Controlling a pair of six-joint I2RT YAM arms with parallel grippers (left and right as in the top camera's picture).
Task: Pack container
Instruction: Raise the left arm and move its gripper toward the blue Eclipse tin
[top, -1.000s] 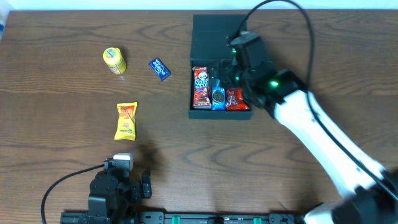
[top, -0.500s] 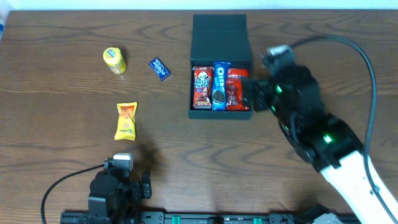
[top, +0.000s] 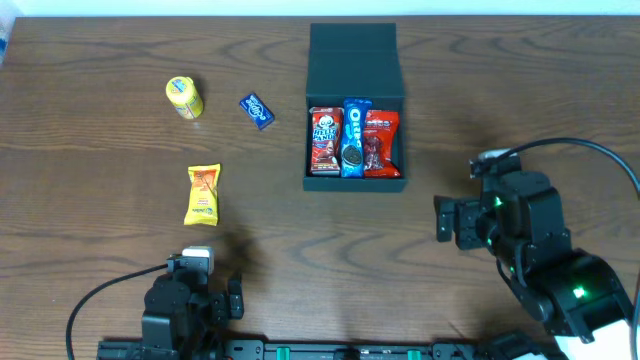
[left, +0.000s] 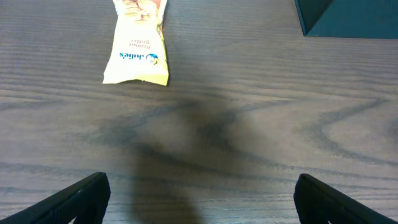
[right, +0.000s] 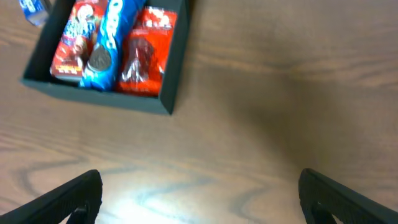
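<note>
The container (top: 355, 56), a dark teal box with its flap lid folded back, sits at the table's upper middle. A red packet (top: 324, 140), a blue Oreo packet (top: 352, 137) and another red packet (top: 381, 143) lie side by side inside. My right gripper (top: 441, 220) is open and empty, to the lower right of the box and clear of it. The right wrist view has the container (right: 93, 92) at upper left, beyond that gripper (right: 199, 196). My left gripper (top: 236, 297) rests open and empty at the near left edge, over bare wood (left: 202, 199).
Loose snacks lie left of the box: a yellow round pack (top: 184, 97), a small blue packet (top: 257, 110) and a yellow-orange packet (top: 203, 194), which is also just ahead of the left fingers (left: 138, 46). Cables trail from both arms.
My right arm has drawn back from over the container to the lower right, with its gripper open. The Oreo packet now lies uncovered in the box. The left arm has not moved.
</note>
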